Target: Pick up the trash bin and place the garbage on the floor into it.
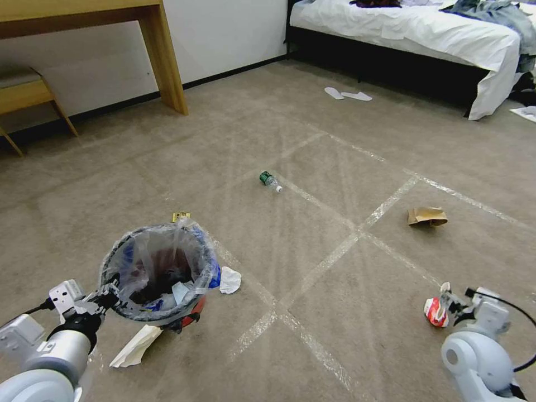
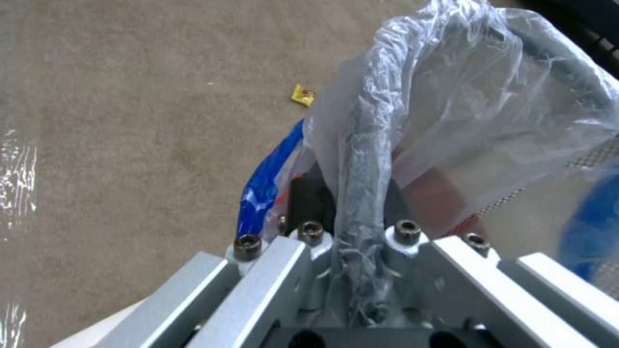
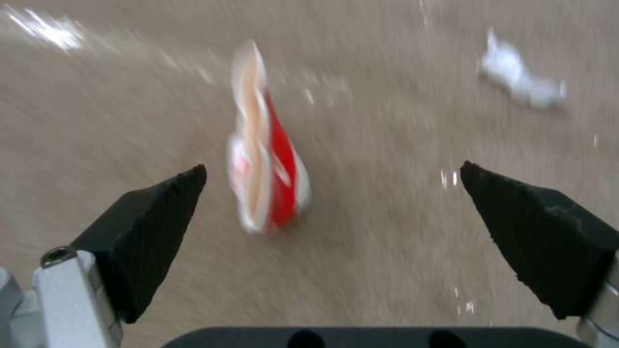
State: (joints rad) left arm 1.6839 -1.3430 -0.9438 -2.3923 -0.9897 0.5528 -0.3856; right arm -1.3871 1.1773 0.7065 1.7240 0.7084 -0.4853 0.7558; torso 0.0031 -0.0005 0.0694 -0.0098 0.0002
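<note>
The red-orange trash bin (image 1: pixel 159 273), lined with a clear bag, is at the lower left with litter inside. My left gripper (image 1: pixel 106 298) is shut on its near rim (image 2: pixel 361 193), beside the blue patch (image 2: pixel 264 186). My right gripper (image 1: pixel 453 306) hangs open low over the floor (image 1: pixel 335 312), right next to a red-and-white carton (image 1: pixel 434 311). In the right wrist view the carton (image 3: pixel 268 164) stands just beyond the open gripper (image 3: pixel 332 168). More garbage lies about: a green-labelled bottle (image 1: pixel 269 180), a brown paper bag (image 1: pixel 427 216), and white tissues (image 1: pixel 230 280) (image 1: pixel 135 346) beside the bin.
A small yellow wrapper (image 1: pixel 180 216) lies just behind the bin. A wooden desk leg (image 1: pixel 164 61) and stool (image 1: pixel 28 95) stand at the back left, a bed (image 1: pixel 413 33) at the back right with white slippers (image 1: pixel 347 95) before it. Tape lines cross the open carpet.
</note>
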